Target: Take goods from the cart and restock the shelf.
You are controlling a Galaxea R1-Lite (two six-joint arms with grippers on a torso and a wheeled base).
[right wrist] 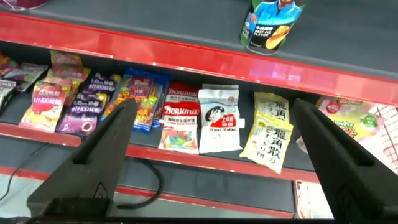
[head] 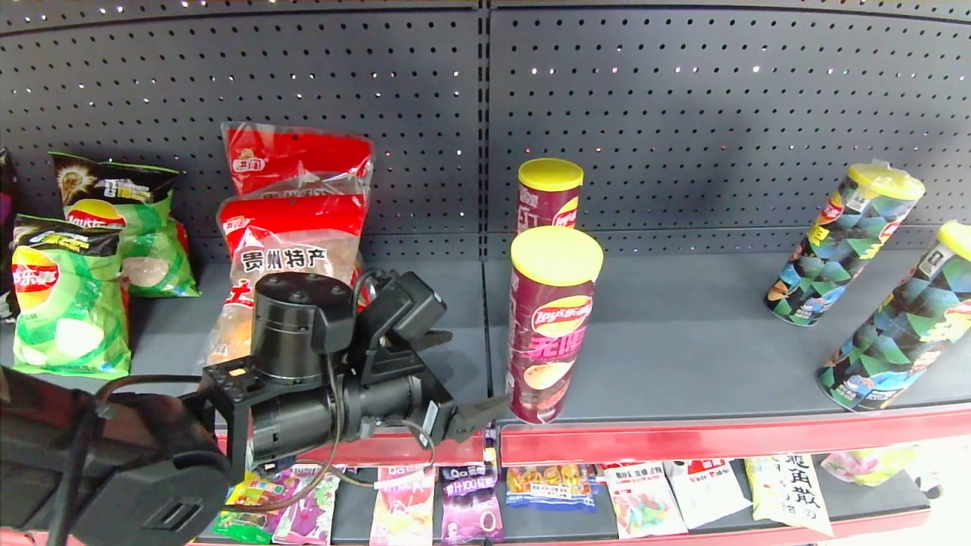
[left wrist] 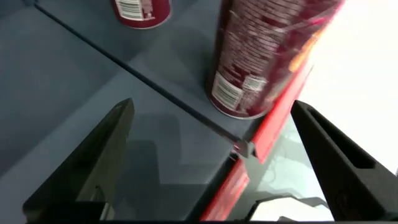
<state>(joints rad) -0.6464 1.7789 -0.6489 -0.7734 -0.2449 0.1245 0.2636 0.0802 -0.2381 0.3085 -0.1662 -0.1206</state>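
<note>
- Left claw point(left wrist: 212, 109), on the arm nearest to the head camera, is released: its fingers are spread wide with nothing between them. It hangs at the front edge of the shelf point(head: 683, 341), just beside the front purple can point(head: 552, 326).
- Behind this arm, the red bags point(head: 288, 250) lean near the back wall, left of the shelf's middle seam.
- Front purple can is the task's thing, I judge. It stands upright just right of the seam, very close to the red front edge, with a second purple can point(head: 549, 196) behind it.
- Two patterned cans point(head: 842, 243) stand toward the right end of the shelf, well apart from the purple ones.
- Right claw point(right wrist: 214, 102) is also released and empty. It hangs in front of the lower shelf, where small packets point(right wrist: 217, 121) lie in a row.
- I judge the can to be already placed, so the step in hand is to take the left arm away and go to the cart for more goods.
- To do it well, pull the claw straight back from the front edge and keep the fingers spread. Do not swing it toward the can.
- Such a tall can so near the edge will probably tip with a light touch, so I would move slowly until the fingers are past the edge.
- I would also mind the red bags, which are soft and may slide if the arm brushes them.
</note>
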